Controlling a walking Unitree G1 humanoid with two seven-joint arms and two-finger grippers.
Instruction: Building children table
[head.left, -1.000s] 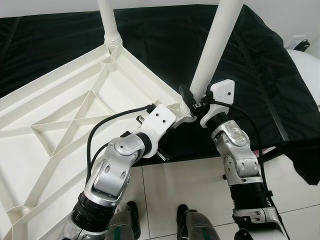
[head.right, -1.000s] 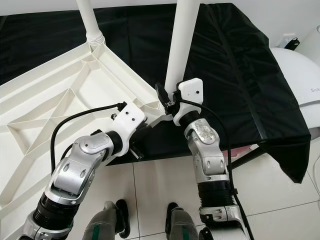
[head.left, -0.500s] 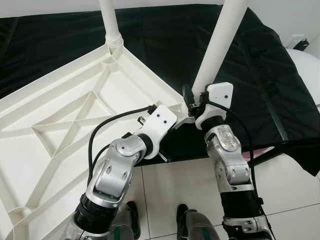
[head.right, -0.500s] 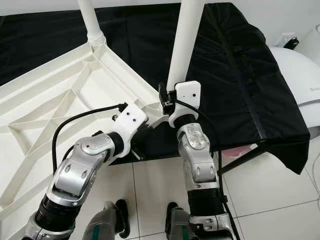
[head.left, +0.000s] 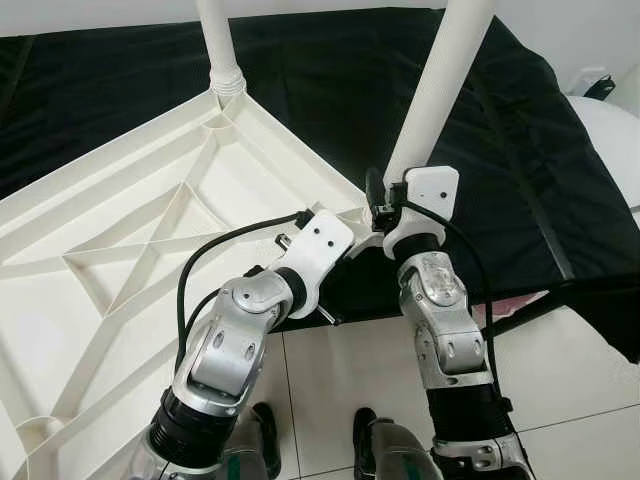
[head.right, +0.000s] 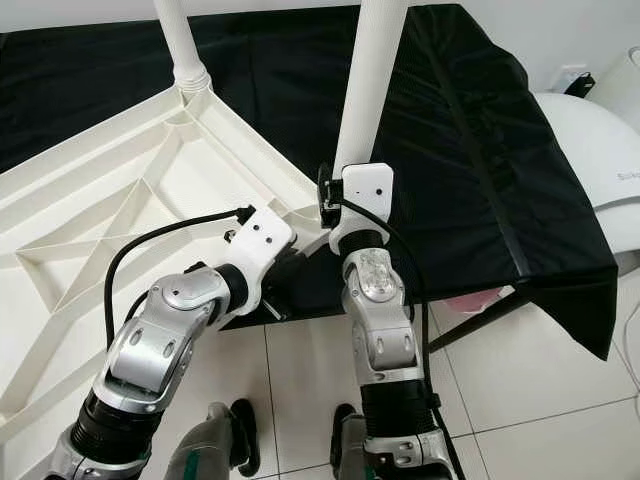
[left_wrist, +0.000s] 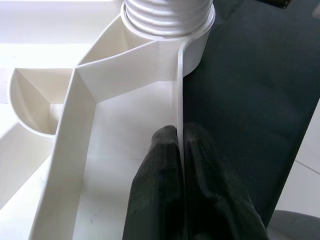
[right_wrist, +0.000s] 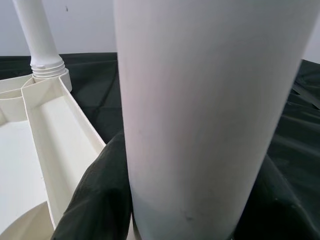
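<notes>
White tile floor (head.left: 330, 380), black cloth (head.left: 330, 90) under an upturned white tabletop (head.left: 130, 260) | head views: two white legs (head.left: 440, 90) upright in corner sockets, two arms at the near corner | left wrist: left gripper (left_wrist: 181, 150) pinching the tabletop's rim wall | right wrist: right gripper (right_wrist: 165, 200) clamped around the near leg.

Silver jointed arms, white wrist housings, black cables.
</notes>
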